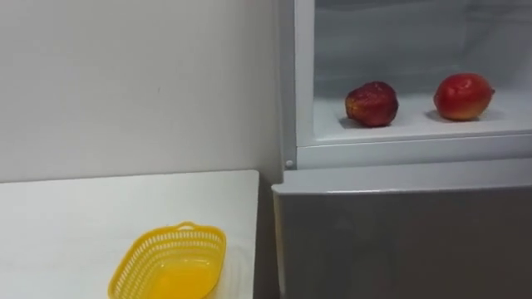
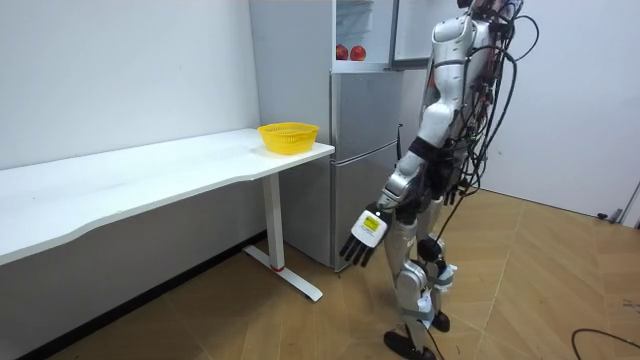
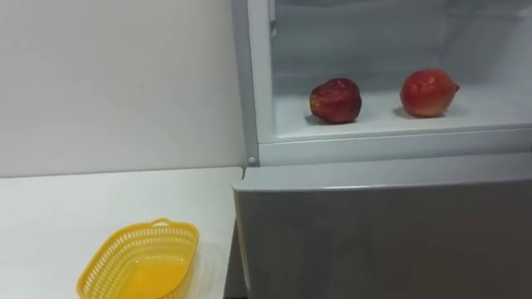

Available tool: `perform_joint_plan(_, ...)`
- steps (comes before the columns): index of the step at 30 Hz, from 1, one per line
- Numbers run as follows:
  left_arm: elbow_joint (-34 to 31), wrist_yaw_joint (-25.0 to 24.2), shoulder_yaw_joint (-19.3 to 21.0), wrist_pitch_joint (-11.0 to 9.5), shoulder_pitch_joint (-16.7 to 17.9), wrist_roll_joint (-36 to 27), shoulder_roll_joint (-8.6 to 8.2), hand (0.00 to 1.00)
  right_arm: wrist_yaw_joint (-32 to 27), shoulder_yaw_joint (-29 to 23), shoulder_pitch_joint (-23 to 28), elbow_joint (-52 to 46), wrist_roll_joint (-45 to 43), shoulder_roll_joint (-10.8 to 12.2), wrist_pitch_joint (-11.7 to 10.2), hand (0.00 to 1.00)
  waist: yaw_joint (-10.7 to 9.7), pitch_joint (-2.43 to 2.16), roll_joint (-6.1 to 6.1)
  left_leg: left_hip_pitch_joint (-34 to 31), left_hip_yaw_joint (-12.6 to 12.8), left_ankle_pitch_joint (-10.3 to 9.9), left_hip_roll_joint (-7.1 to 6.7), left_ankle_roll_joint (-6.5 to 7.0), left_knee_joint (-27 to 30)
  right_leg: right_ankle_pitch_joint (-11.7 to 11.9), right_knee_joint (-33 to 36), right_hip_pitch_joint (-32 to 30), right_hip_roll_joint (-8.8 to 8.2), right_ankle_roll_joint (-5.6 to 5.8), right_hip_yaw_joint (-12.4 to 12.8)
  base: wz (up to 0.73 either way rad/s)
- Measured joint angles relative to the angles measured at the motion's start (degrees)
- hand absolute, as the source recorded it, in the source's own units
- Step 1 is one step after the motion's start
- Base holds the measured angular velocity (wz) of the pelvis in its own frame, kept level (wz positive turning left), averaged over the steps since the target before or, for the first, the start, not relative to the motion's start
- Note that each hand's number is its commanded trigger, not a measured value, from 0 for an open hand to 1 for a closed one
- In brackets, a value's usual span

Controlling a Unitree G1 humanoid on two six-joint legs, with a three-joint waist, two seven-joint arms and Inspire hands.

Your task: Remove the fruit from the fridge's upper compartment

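The upper fridge compartment (image 1: 416, 137) stands open before me. On its white shelf lie two red fruits: a darker one (image 1: 371, 103) on the left and a brighter one (image 1: 463, 95) to its right, a short gap between them. They appear as small red spots (image 2: 349, 52) in the room view. I stand close in front of the fridge. My left hand (image 2: 355, 248) hangs low at my side with its fingers straight, holding nothing, far below the shelf.
A yellow mesh basket (image 1: 137, 264), empty, sits near the right end of the white table (image 1: 75, 224) just left of the fridge. The closed lower fridge door (image 1: 399, 245) is under the shelf. The upper door (image 2: 415, 30) is swung out beside my head.
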Motion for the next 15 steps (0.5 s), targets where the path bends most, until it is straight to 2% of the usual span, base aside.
perform_joint_plan(4, 0.33, -0.79, -0.03, -1.37, -0.93, 0.02, 0.02, 0.0, -4.9, -2.15, -1.85, -4.89, 7.05, 1.02, -2.82, 0.0, -0.67, 0.15, -1.54, 0.01, 0.46, 0.0, -0.03, 0.0, -0.2, 0.03, -0.31, -0.23, 0.23, 0.05, 0.87, -0.1)
perform_joint_plan(6, 0.13, -1.15, 0.0, -2.55, -0.36, -0.04, 0.01, 0.0, -7.28, -4.12, -1.33, -14.09, 9.38, 2.75, -3.5, 0.0, -1.34, 0.13, -2.23, -0.24, 1.1, 0.0, -0.06, 0.0, -0.23, 0.12, -0.37, -0.89, 0.46, 0.17, 1.26, -0.09)
perform_joint_plan(7, -0.03, -1.17, 0.01, -2.69, 0.09, -0.04, 0.01, 0.0, -7.83, -4.29, -0.73, -17.19, 10.47, 3.04, -3.86, 0.0, -1.44, 0.12, -2.21, -0.38, 1.24, 0.0, -0.08, 0.0, -0.23, 0.16, -0.47, -1.04, 0.45, 0.22, 1.25, -0.1)
perform_joint_plan(9, -0.11, -1.18, -0.68, -3.46, 0.43, -0.38, 0.06, 0.0, -9.98, -3.96, 2.67, -31.1, 15.65, 3.89, -5.11, 0.0, -1.69, 0.11, -1.83, -0.64, 1.83, -0.01, -0.28, 0.0, -0.23, 0.27, -0.49, -1.2, 0.26, 0.43, 1.47, -0.06)
perform_joint_plan(10, -0.1, -1.18, -0.83, -3.74, 0.5, -0.32, 0.09, 0.0, -10.5, -3.61, 3.57, -34.6, 16.05, 4.03, -5.53, 0.0, -1.75, 0.13, -1.72, -0.69, 1.97, -0.01, -0.3, 0.0, -0.22, 0.3, -0.55, -1.21, 0.24, 0.48, 1.55, -0.05)
perform_joint_plan(12, -0.04, -0.95, -1.09, -5.11, 1.01, -0.27, 0.54, 0.0, -11.73, -1.77, 5.75, -43.81, 15.09, 4.27, -8.09, 0.0, -2.59, 0.11, -1.64, -0.58, 2.94, 0.0, -0.27, 0.0, -0.28, 0.32, -0.52, -1.35, 0.3, 0.5, 2.33, -0.11)
perform_joint_plan(13, 0.07, -0.93, -1.09, -5.33, 1.55, -0.27, 0.56, 0.0, -11.78, -1.74, 6.13, -46.25, 14.31, 4.48, -8.11, 0.0, -2.68, 0.07, -1.53, -0.56, 3.62, 0.0, -0.2, 0.0, -0.33, 0.32, -0.41, -1.57, 0.38, 0.5, 2.79, -0.28)
perform_joint_plan(15, 0.15, -1.0, -1.18, -6.0, 2.51, -0.68, 0.54, 0.0, -12.2, -1.02, 9.4, -55.74, 11.08, 4.67, -9.57, 0.0, -3.02, -0.08, -0.98, -0.62, 4.39, 0.0, -0.09, 0.0, -0.57, 0.33, -0.37, -2.16, 0.54, 0.49, 3.69, -0.29)
